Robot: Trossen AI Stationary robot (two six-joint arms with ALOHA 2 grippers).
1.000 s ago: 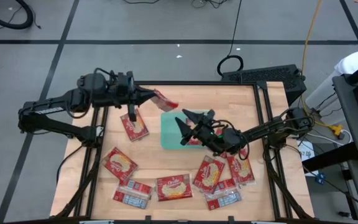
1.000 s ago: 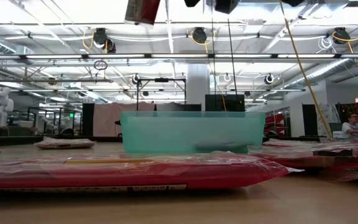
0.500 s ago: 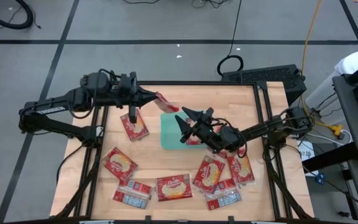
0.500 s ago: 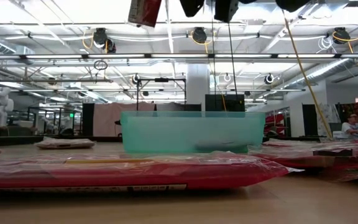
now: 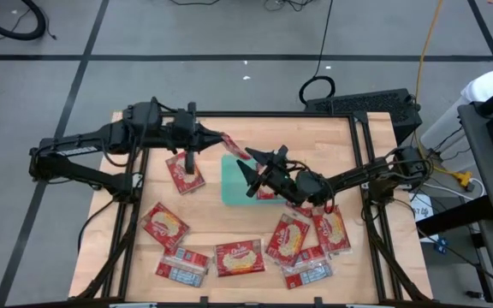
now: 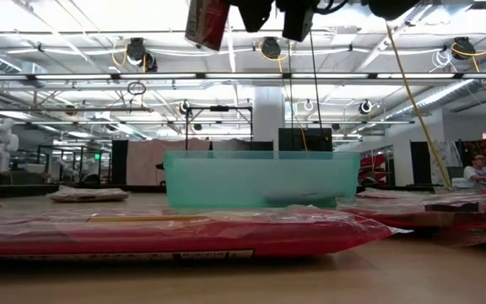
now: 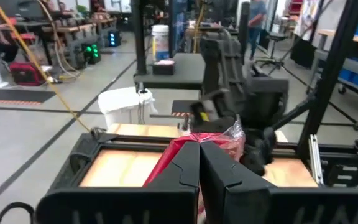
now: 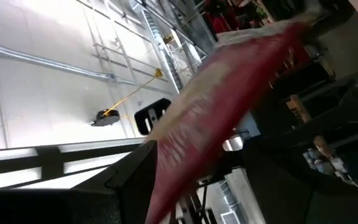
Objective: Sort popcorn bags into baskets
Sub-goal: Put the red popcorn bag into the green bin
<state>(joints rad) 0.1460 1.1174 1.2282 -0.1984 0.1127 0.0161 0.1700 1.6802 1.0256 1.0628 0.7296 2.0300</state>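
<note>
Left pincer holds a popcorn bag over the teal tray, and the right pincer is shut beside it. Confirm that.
Not quite: the right pincer is open, as the high view shows. The left pincer does hold a popcorn bag over the teal tray.

A flat red plastic popcorn packet point(image 5: 233, 145) hangs tilted in the air above the far left corner of the shallow teal-green rectangular tray point(image 5: 232, 178), which holds another red packet point(image 5: 269, 192). Further red packets lie flat on the wooden tabletop: one point(image 5: 184, 172) left of the tray, the rest point(image 5: 239, 257) along the near side.
</note>
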